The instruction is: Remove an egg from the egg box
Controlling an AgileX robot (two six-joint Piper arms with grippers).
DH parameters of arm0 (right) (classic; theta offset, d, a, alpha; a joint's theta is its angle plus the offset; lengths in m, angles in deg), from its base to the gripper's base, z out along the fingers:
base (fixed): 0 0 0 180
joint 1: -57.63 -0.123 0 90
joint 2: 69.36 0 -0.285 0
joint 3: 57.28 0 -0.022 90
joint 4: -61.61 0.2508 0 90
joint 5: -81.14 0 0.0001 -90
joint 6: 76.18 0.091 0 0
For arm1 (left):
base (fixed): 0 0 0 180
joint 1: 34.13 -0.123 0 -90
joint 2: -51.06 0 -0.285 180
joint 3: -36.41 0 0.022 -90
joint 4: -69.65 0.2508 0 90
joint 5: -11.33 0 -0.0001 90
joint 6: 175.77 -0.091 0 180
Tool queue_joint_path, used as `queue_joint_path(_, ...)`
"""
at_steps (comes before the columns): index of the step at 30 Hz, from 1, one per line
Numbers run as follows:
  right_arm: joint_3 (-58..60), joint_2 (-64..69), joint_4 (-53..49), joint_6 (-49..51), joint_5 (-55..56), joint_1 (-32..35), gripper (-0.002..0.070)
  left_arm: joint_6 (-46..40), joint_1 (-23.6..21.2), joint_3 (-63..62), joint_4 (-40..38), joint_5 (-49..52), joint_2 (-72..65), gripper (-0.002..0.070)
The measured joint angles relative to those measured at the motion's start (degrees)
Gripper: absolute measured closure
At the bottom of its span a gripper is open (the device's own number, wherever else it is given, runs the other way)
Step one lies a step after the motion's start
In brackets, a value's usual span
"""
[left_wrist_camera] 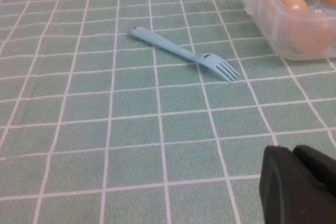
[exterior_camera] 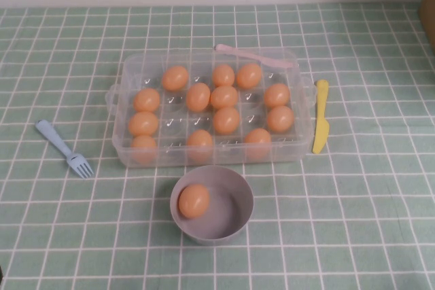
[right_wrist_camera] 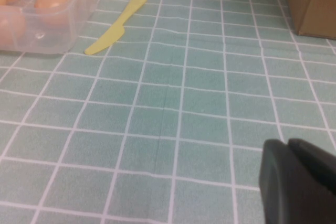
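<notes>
No readable text, labels or numbers anywhere (egg box (exterior_camera: 129,73) plain too).

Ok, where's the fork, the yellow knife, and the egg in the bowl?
Fork (left_wrist_camera: 184,53): left wrist view, on its handle.
Knife (exterior_camera: 321,125): high view, mid-blade.
Egg (exterior_camera: 194,201): high view, its middle, inside the bowl (exterior_camera: 234,225).

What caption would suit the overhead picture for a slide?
One egg sits in the grey bowl before the clear egg box, blue fork and yellow knife alongside.
</notes>
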Motion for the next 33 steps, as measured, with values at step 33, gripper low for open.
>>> queue_joint_path(33, 0.0, 0.0, 12.3, 0.0, 20.7, 0.0, 0.0694, 0.0, 0.0, 0.0, 0.0, 0.0, 0.0, 0.0678)
